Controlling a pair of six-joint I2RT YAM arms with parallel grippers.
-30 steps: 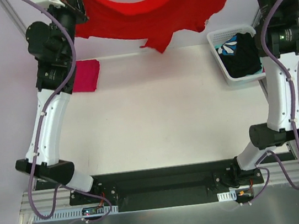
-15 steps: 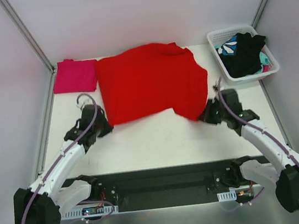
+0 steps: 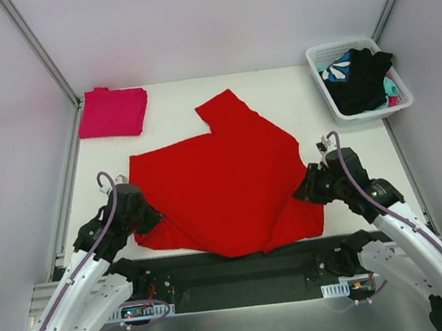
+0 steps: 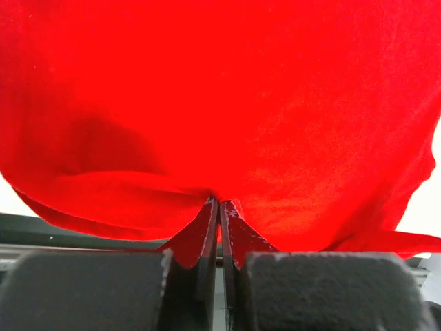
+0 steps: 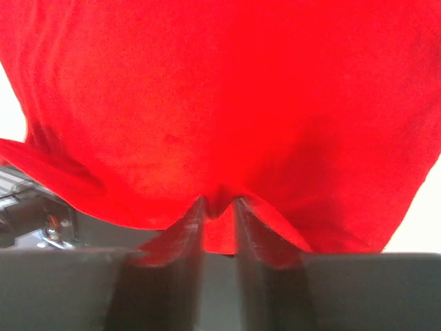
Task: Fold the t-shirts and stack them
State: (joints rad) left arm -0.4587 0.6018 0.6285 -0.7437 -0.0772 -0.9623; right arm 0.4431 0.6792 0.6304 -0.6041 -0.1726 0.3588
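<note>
Status on the laundry job: the red t-shirt (image 3: 224,190) is lying spread out on the counter (image 3: 173,115), mostly flat. One sleeve sticks out toward the far side, and the near hem droops just over the counter's front edge. My left gripper (image 3: 144,217) is down low at the shirt's left edge, close to the near corner. In the left wrist view the jaws are pressed tight together with a bit of red cloth pinched right between them. My right gripper (image 3: 305,190) is at the shirt's right edge, roughly level with the left one. Its jaws stand a sliver apart, and a little fold of the same red cloth is tucked into that narrow gap, so I've got fabric in both. The shirt's near right corner looks doubled over on itself, with a crease running up from the hem. Past the red shirt's far left corner, only a small gap from it, the pink t-shirt (image 3: 113,111) sits folded into a neat rectangle. Off beyond the far right of the red shirt there's a white basket (image 3: 317,57) with a black garment (image 3: 361,80) heaped in it, and a teal-and-white garment (image 3: 331,72) peeks out from under that.
</note>
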